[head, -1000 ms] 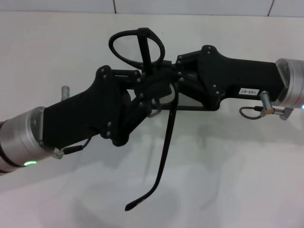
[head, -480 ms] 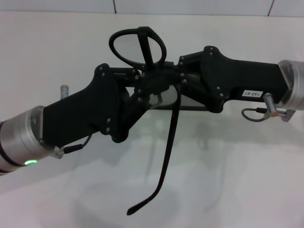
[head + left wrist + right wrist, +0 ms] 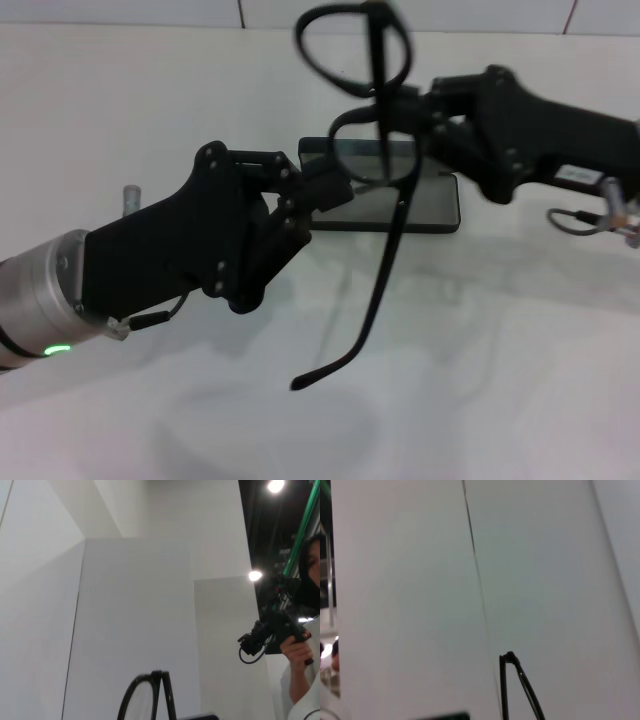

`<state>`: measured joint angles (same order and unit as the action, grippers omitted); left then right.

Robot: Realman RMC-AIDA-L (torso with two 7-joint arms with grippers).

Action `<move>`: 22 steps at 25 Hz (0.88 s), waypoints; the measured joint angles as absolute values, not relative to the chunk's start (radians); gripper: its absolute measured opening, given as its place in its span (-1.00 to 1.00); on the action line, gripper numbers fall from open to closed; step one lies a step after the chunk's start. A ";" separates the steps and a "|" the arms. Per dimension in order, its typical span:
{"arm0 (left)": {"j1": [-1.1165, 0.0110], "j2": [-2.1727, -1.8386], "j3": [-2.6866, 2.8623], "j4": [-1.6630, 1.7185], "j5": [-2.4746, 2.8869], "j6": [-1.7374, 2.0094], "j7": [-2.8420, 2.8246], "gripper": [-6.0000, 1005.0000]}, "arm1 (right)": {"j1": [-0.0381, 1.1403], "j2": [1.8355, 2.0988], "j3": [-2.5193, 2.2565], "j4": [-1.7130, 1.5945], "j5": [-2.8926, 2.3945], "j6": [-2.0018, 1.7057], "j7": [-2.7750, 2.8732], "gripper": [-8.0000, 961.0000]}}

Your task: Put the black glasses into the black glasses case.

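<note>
The head camera looks down, close, at the tabletop (image 3: 500,400), while both wrist cameras point up at white walls, and all three see the black glasses (image 3: 365,120).

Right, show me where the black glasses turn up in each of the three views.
Head view: the glasses hang above the table, at the right gripper, one arm dangling toward the camera.
Left wrist view: lens rim at the bottom edge.
Right wrist view: a thin arm at the bottom edge.
Shared landmark: the white wall.
</note>
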<state>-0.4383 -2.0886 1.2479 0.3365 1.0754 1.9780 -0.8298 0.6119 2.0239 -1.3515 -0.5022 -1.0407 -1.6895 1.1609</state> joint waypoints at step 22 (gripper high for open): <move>-0.528 -2.106 1.382 0.300 1.132 1.951 -0.784 -0.87 | 0.661 2.029 -1.245 -0.330 -0.718 -1.892 1.018 -0.89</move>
<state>-0.5279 -2.1062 1.3822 0.3000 1.1323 1.9509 -0.7842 0.6607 2.0288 -1.2452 -0.3304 -0.7184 -1.8923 1.0184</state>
